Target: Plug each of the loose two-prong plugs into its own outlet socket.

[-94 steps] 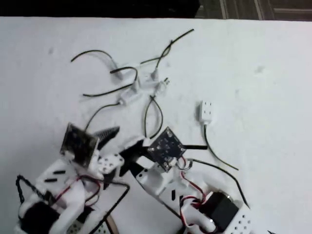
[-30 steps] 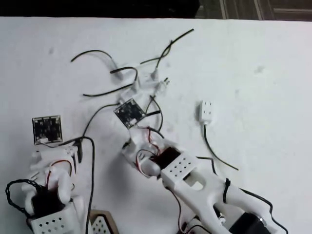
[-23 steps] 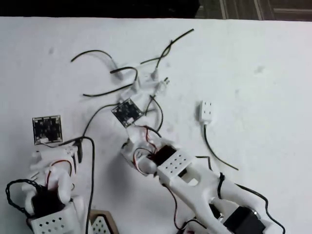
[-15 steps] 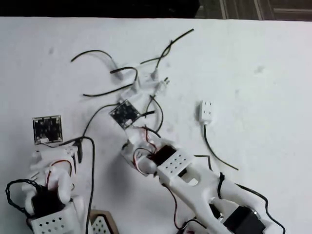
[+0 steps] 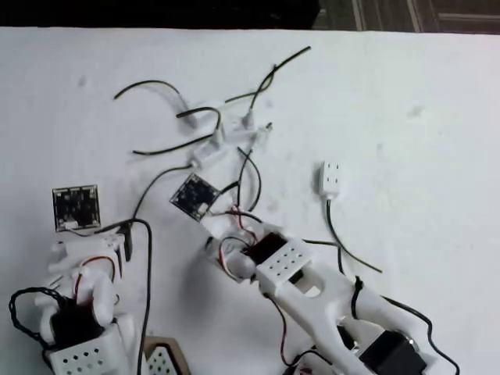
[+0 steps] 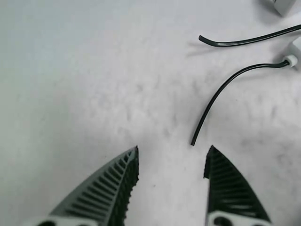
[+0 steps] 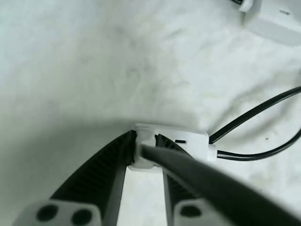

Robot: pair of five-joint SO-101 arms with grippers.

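The right gripper is pinched narrow on a small white plug, held over the end of a white connector lying on the table (perhaps a socket; no prongs show); the left gripper hangs wide. I judge the plug light, hard and slick, its springy cord liable to twist it, so hold the body's flat sides. No writing is legible.

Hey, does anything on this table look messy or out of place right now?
Yes. The short black cords end in bare cut tips, and several lie tangled with white plugs mid-table. One outlet socket sits apart from that heap. The right gripper clamps a white plug.
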